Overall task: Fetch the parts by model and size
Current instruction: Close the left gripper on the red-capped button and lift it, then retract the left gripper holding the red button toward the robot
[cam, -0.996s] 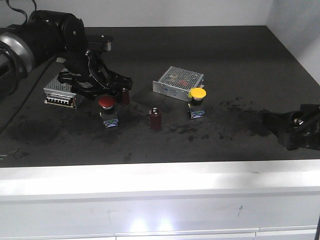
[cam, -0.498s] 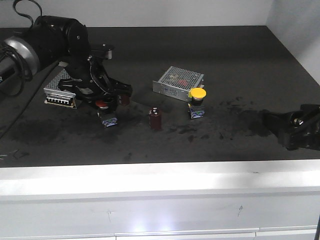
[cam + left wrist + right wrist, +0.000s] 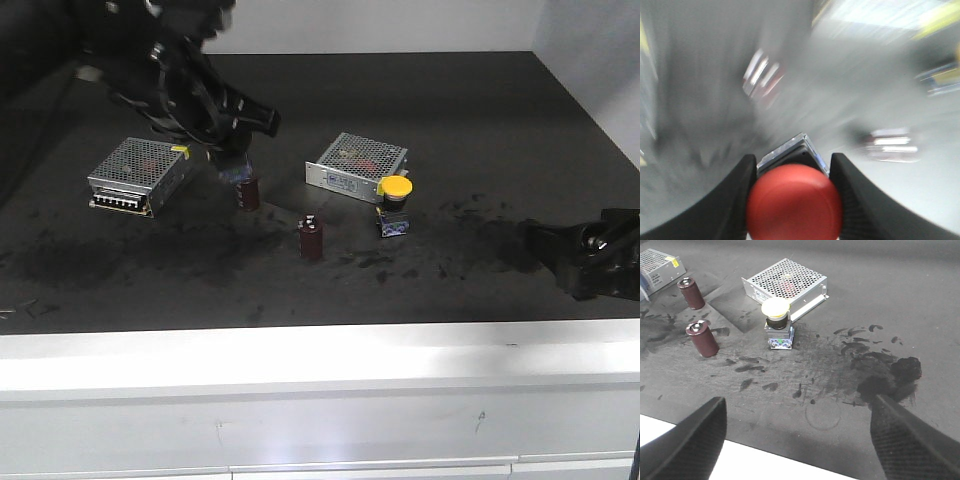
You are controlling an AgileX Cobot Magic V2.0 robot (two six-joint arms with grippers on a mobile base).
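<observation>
The red-capped push-button switch [image 3: 794,205] fills the bottom of the blurred left wrist view. My left gripper [image 3: 794,159] is shut on it, with a black finger pressed on each side. From the front, the left gripper [image 3: 228,150] hangs above the table at the back left, and the switch's base [image 3: 233,172] shows just below it. The yellow-capped switch [image 3: 394,205] stands upright on the dark table, also seen as the yellow-capped switch [image 3: 776,322]. My right gripper [image 3: 800,401] is open and empty, raised at the right, well short of that switch.
Two silver mesh-topped boxes [image 3: 140,175] [image 3: 357,165] lie at the back. Two dark red cylinders [image 3: 311,238] [image 3: 248,192] stand between them. The table's white front edge [image 3: 320,360] runs across, and a light wall [image 3: 600,60] rises at the right.
My left gripper came down over the red-capped switch, shut on it and lifted it up and back off the table. The right arm has hardly moved.
</observation>
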